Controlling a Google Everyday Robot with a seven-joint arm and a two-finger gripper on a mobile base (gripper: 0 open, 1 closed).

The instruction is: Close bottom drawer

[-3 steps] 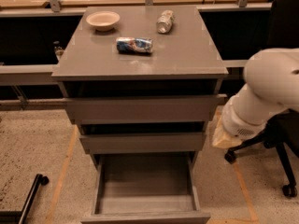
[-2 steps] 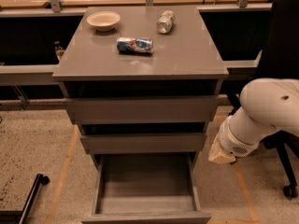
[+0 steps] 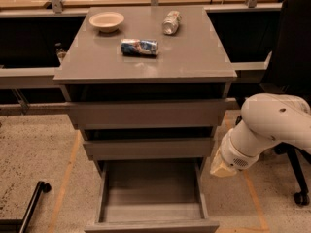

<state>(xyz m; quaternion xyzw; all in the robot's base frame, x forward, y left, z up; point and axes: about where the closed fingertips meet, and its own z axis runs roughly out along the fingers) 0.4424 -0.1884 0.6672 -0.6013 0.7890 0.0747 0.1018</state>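
A grey three-drawer cabinet (image 3: 146,62) stands in the middle of the camera view. Its bottom drawer (image 3: 151,224) is pulled far out toward me and its inside looks empty. The middle drawer (image 3: 148,148) and top drawer (image 3: 146,113) stick out only slightly. My white arm (image 3: 272,125) comes in from the right. My gripper (image 3: 221,168) is at its tan lower end, just right of the bottom drawer's right wall, level with the drawer's back part. It holds nothing that I can see.
On the cabinet top lie a beige bowl (image 3: 107,21), a blue can on its side (image 3: 139,46) and a silver can (image 3: 171,22). A black office chair (image 3: 291,57) stands at the right. A black wheeled bar (image 3: 34,203) lies on the floor at lower left.
My arm has moved down and to the left, bringing the gripper closer to the right side of the open bottom drawer. The drawer has not moved.
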